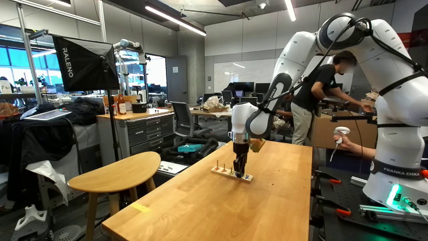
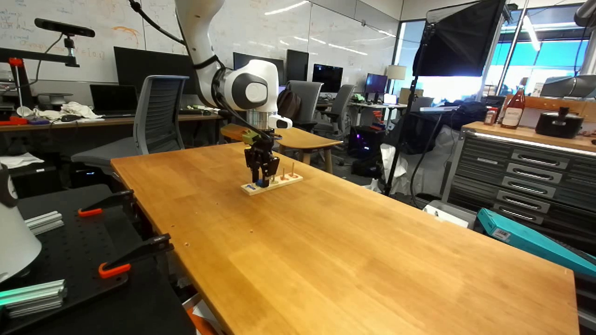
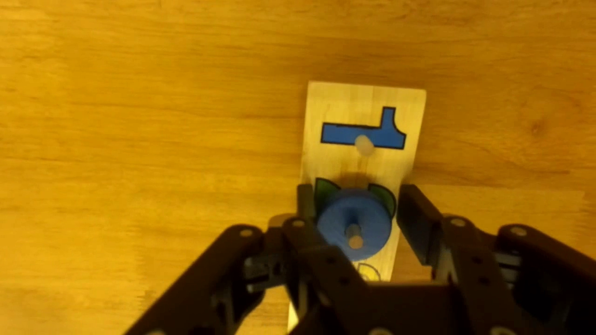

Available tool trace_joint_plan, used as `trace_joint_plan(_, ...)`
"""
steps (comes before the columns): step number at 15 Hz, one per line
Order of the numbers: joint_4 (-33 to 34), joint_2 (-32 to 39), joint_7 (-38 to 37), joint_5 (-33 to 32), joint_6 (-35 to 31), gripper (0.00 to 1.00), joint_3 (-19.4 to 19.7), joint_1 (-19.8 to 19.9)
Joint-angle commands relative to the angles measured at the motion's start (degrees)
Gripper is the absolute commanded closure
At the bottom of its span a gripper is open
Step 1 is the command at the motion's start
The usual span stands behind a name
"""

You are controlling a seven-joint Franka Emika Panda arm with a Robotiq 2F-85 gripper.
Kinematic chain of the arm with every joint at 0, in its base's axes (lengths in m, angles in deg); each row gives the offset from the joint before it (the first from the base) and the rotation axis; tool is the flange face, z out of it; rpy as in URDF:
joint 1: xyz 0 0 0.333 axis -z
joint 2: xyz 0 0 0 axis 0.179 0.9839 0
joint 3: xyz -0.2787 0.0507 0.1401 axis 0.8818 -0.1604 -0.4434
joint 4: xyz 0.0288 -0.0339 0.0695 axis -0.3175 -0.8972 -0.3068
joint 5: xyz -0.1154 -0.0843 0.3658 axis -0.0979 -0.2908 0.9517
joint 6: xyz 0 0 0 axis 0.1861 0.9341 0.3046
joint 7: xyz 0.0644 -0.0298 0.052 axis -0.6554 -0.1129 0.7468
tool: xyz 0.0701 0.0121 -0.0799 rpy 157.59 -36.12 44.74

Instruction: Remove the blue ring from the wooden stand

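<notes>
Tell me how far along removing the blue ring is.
Reaching looks done: the gripper straddles the blue ring. Lining up the grasp seems in hand: the jaws look open. Closing and lifting remain, since the ring sits around a peg on the wooden stand.

In the wrist view, blurred fingers (image 3: 421, 223) covered part of a wooden stand (image 3: 337, 163), which ran out at the bottom edge. A blue ring (image 3: 375, 225) hid the middle of a green print (image 3: 384, 197); below it, a yellow print (image 3: 370, 272) was partly covered. In both exterior views, the ring was only a blue fleck among the fingers. The counter (image 1: 277, 214) was cut off at the bottom in an exterior view, where specks (image 1: 272, 184) were too small to identify and a man's face (image 1: 346, 66) was blurred. In an exterior view, the top edge cropped the robot arm (image 2: 198, 28).
</notes>
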Motion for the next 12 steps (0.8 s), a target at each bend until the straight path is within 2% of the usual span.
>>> trace_joint_plan(1,-0.55,-1.44,0.71,-0.46,0.03,0.81,0.05,-0.11)
trace_joint_plan(6,-0.28,-2.70,1.12,-0.79,1.17,0.82,0.04,-0.16)
trace_joint_plan(12,0.32,-9.94,1.84,-0.91,3.33,0.82,0.23,0.64)
